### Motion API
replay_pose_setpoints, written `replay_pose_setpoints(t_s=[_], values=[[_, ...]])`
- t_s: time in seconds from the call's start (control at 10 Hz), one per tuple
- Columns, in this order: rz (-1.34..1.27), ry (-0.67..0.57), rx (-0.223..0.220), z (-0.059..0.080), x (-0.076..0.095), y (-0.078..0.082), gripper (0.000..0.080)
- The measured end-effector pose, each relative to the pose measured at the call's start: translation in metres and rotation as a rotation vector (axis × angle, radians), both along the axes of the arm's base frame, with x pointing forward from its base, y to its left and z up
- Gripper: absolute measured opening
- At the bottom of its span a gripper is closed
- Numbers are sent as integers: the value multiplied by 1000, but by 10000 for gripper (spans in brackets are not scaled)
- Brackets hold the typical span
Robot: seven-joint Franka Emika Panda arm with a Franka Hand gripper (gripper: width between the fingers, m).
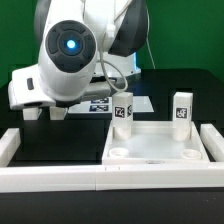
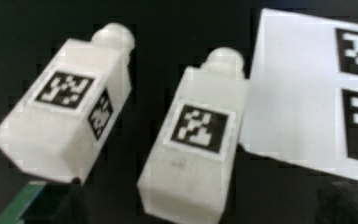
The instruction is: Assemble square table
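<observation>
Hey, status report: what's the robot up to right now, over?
Gripper above two lying legs, jaws open. Two upright legs at slab far side. Marker board beside, nothing blocking.

One square slab, two round sockets showing on it. Exterior view has two legs upright: standing leg, second standing leg. Wrist view has two flat on the table: lying leg, second lying leg. Same pair or not, can't tell. One marker board, two tags partly in shot. Three border rails. One arm
</observation>
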State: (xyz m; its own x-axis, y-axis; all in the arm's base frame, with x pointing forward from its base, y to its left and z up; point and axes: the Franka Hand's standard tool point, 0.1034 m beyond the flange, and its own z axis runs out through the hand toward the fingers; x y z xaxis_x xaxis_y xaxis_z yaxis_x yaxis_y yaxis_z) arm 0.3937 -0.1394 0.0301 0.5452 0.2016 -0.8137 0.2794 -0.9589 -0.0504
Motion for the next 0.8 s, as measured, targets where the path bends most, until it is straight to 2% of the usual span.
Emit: replay_pose_setpoints(t_s=[0.3,0.5,0.8], values=[[-2,3,-3,-3,-2,2,648],[-53,12,-58,-8,-15,-4,648],[-120,49,-85,-20,-33,-5,648]])
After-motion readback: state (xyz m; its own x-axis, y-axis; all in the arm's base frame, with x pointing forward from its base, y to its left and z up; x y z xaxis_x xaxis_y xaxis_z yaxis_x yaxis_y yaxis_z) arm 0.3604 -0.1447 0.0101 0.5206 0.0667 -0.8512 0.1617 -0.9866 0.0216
